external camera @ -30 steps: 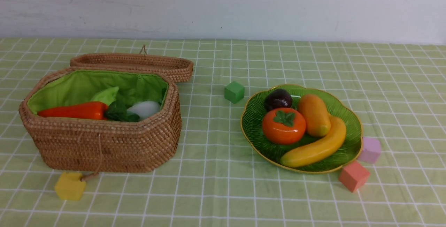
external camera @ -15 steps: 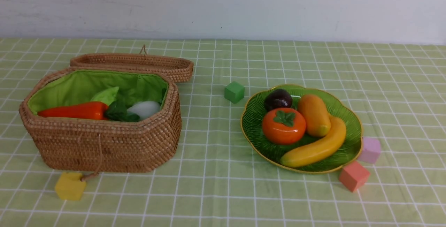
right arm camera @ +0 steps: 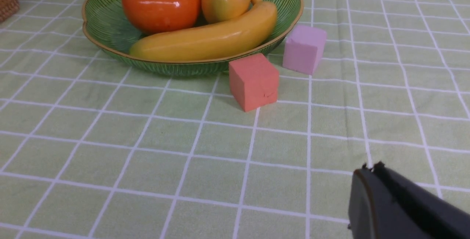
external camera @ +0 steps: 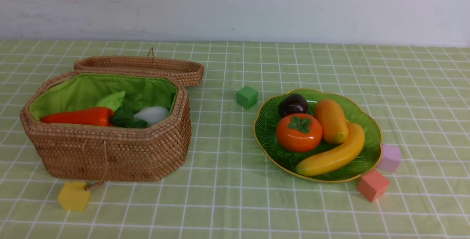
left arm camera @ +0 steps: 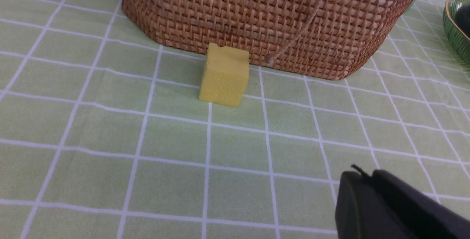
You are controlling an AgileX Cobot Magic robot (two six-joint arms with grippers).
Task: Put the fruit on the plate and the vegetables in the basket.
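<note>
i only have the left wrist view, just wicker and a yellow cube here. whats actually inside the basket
Observer: From the front view, the basket holds a carrot, a white radish with dark leaves, and a light green gourd behind them.
Operator: and the plate, i only see a sliver of it
Observer: The plate carries a persimmon, a mango, a banana and a mangosteen.
Operator: any fruit or veg loose on the cloth
Observer: None in the front view; only cubes: green cube, pink cube, red cube, yellow cube.
Operator: lid on?
Observer: No, the lid lies behind the basket.
</note>
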